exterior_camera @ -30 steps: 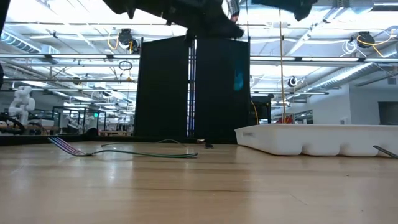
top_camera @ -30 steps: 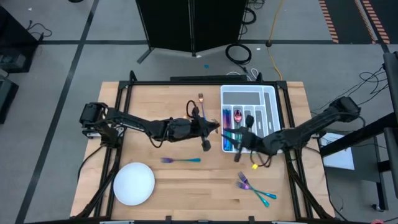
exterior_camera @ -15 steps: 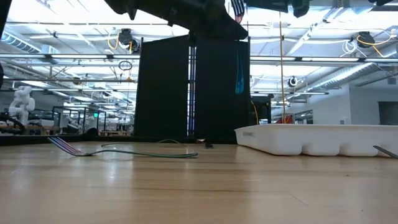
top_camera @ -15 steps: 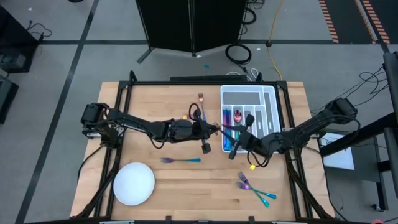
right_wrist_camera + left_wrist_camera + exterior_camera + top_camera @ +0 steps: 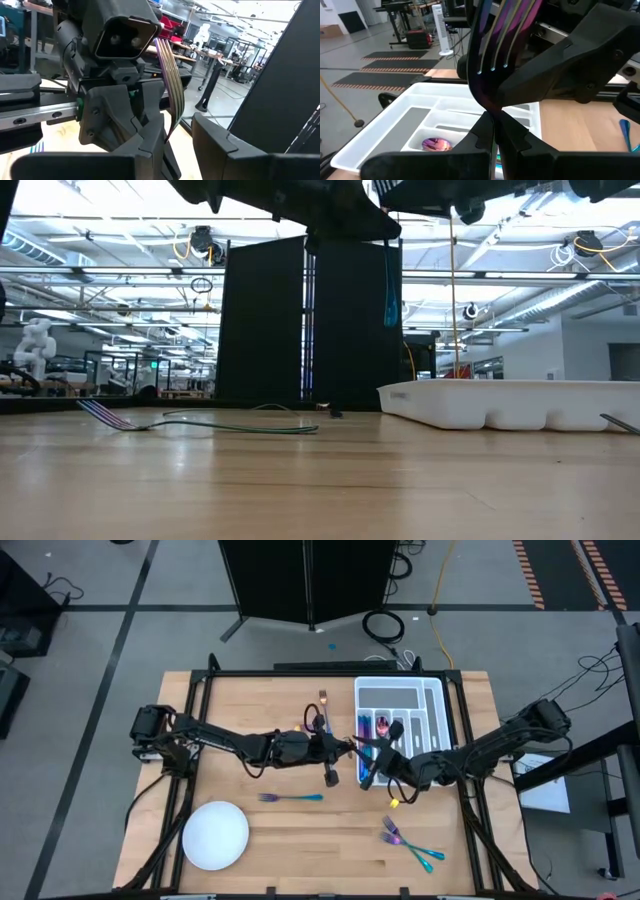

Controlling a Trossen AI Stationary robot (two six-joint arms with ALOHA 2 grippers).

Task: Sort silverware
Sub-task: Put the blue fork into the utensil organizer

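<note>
My left gripper (image 5: pixel 352 745) reaches in from the table's left, above the table beside the white divided tray (image 5: pixel 437 700), and is shut on an iridescent fork (image 5: pixel 495 45). The fork's tines stand up and its teal handle (image 5: pixel 388 298) hangs down. My right gripper (image 5: pixel 370 755) comes from the right and is open. Its fingers (image 5: pixel 220 142) stand on either side of the fork's tines (image 5: pixel 169 75); I cannot tell whether they touch. More silverware lies in the tray (image 5: pixel 381 726) and flat on the tabletop. My left gripper pinches the fork's neck (image 5: pixel 492 114), just below the tines, between its two fingers. The fingers come in about level from the table's left and lie across the fork. The fork is lifted clear of the table and stands nearly upright, tines up, handle hanging below.
A single fork (image 5: pixel 290 798) lies near the middle of the table, two more pieces (image 5: pixel 410 845) near the front right, and one (image 5: pixel 323 700) toward the far edge. A round white plate (image 5: pixel 215 835) sits at the front left.
My right gripper has moved toward the table's left and slightly down, closing in on the fork in my left gripper. It has also turned at the wrist. More of the fork's teal handle now hangs in the low view.
</note>
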